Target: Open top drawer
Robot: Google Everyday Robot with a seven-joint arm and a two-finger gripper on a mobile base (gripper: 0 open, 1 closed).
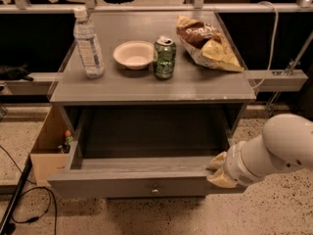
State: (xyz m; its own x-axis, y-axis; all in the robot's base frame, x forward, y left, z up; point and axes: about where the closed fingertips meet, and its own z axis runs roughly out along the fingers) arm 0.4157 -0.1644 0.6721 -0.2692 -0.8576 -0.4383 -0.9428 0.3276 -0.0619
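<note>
The top drawer [122, 186] of the grey cabinet is pulled far out, and its deep grey box is empty inside. A small round metal knob [155, 189] sits at the centre of its front. My gripper [218, 170] is at the drawer's right front corner, with beige fingers over the front edge. The white arm [274, 153] comes in from the right. The lower drawers are hidden under the open one.
On the cabinet top [205, 84] stand a water bottle [88, 45], a white bowl [133, 54], a green can [164, 58] and a chip bag [206, 43]. A cardboard box [46, 151] sits on the floor at the left. Black cables [22, 207] lie at bottom left.
</note>
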